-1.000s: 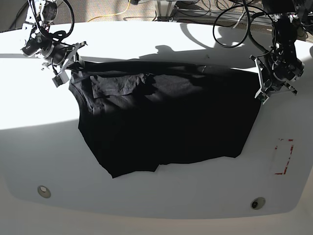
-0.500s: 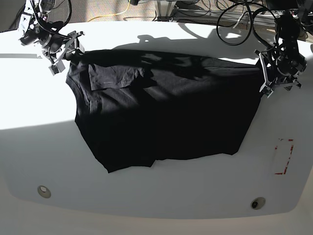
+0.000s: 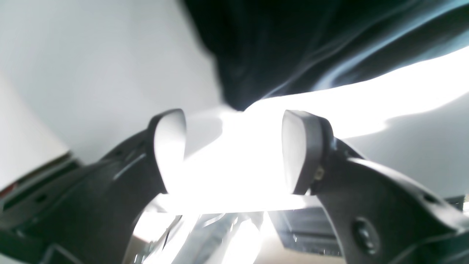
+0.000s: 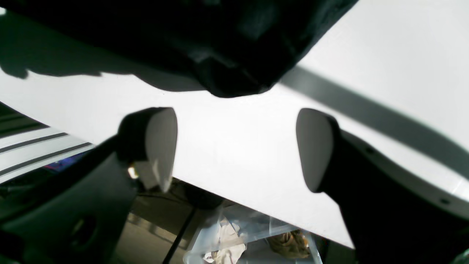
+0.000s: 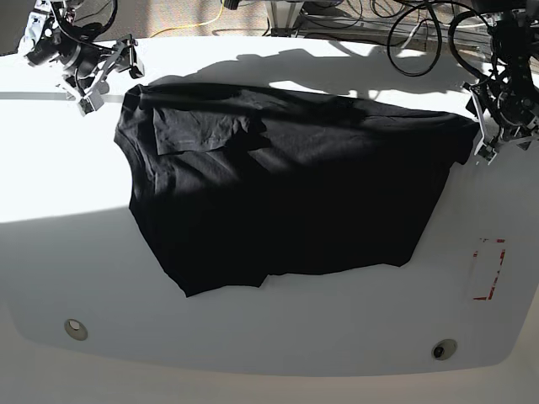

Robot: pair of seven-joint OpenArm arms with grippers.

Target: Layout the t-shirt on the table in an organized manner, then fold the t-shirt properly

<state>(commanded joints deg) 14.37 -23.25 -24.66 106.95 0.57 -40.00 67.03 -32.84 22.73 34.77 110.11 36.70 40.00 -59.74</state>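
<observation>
On table (image 5: 76, 244), black t-shirt (image 5: 286, 194) spread, rumpled; left gripper (image 3: 234, 150), right gripper (image 4: 236, 146) both released

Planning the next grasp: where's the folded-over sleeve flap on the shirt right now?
In the base view the flap lies on the t-shirt's upper-left part, nearest the right pincer, far from the red dashed mark.
</observation>
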